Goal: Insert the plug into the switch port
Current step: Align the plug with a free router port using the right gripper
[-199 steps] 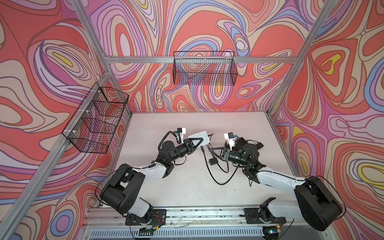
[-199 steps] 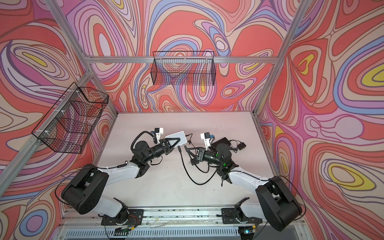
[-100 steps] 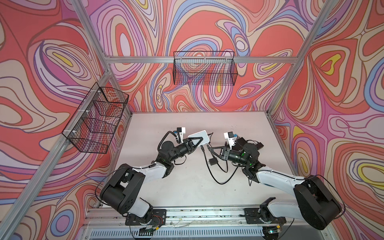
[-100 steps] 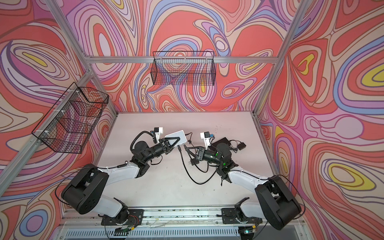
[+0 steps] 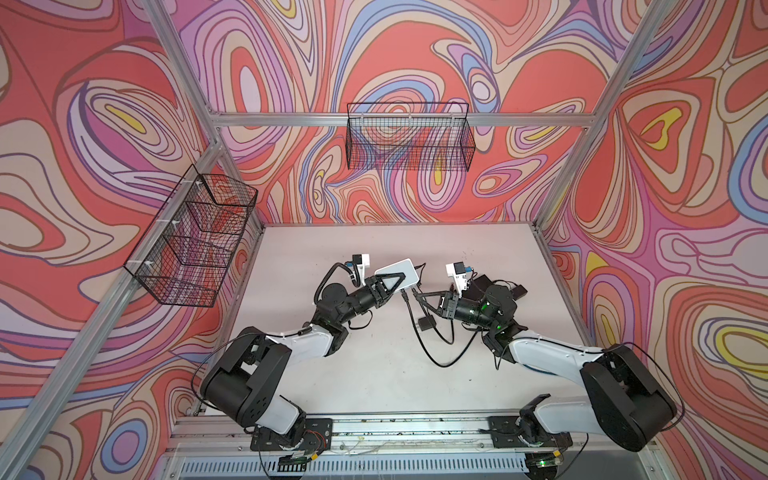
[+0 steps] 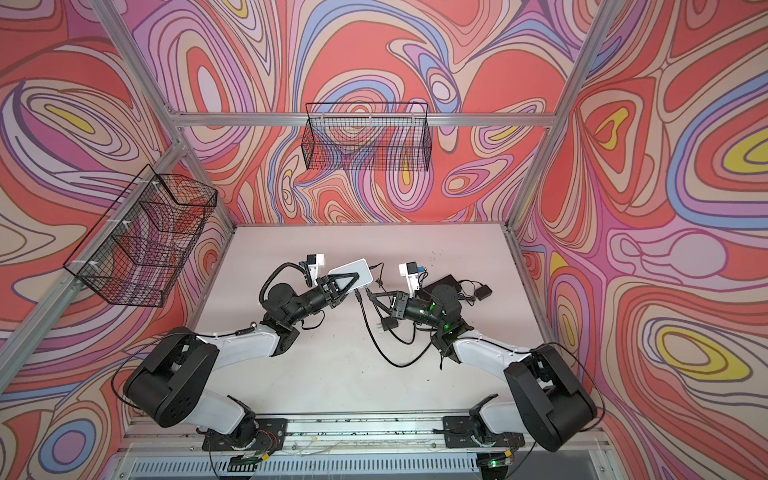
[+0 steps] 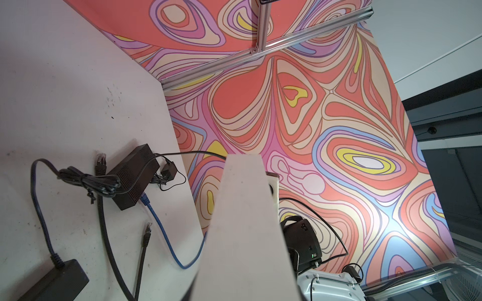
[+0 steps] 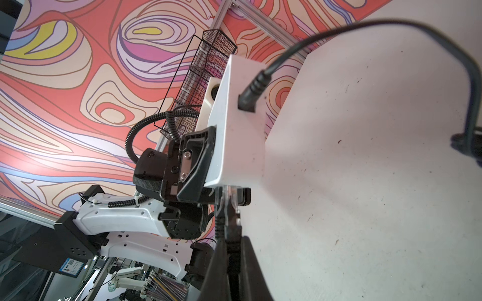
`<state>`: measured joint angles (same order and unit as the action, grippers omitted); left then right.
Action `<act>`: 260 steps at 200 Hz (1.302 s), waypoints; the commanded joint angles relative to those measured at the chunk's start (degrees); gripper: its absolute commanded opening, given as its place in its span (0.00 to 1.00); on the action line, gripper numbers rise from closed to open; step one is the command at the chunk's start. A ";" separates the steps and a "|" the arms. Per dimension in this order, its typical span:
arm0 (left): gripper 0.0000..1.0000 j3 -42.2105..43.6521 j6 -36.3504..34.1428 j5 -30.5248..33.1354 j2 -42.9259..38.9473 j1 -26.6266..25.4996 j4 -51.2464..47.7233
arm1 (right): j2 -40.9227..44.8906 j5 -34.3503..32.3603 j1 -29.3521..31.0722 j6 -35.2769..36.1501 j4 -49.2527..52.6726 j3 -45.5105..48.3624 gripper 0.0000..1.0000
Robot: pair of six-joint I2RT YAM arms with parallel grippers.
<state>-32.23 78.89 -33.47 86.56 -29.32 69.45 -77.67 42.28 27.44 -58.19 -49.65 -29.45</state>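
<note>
The white switch (image 5: 397, 270) (image 6: 351, 272) is held up off the table, with my left gripper (image 5: 388, 286) (image 6: 340, 286) shut on one end. In the left wrist view the switch (image 7: 245, 221) hides the jaws. My right gripper (image 5: 417, 295) (image 8: 233, 242) is shut on the plug (image 8: 230, 208), a black cable end with a clear tip. The tip touches the switch's (image 8: 234, 146) lower edge beside the left fingers (image 8: 195, 161). I cannot tell whether it sits in a port. A black power lead (image 8: 250, 93) is plugged into the switch's side.
A black power brick (image 7: 133, 177) with bundled leads lies behind the right wrist. With it are a blue cable (image 7: 161, 234), two loose plugs (image 7: 101, 161) (image 7: 147, 234) and a second brick (image 7: 57, 281). Black cable loops (image 5: 440, 361) trail on the table. Wire baskets (image 5: 409, 137) (image 5: 195, 237) hang on the walls.
</note>
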 commanded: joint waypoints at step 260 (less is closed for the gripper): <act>0.02 3.31 3.76 -3.66 -2.28 -2.21 6.51 | -8.38 -1.46 -0.37 -9.43 -22.49 -6.03 0.00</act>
<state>-28.84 82.28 -27.86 84.40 -29.04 74.17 -86.15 45.30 27.44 -66.37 -64.75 -31.99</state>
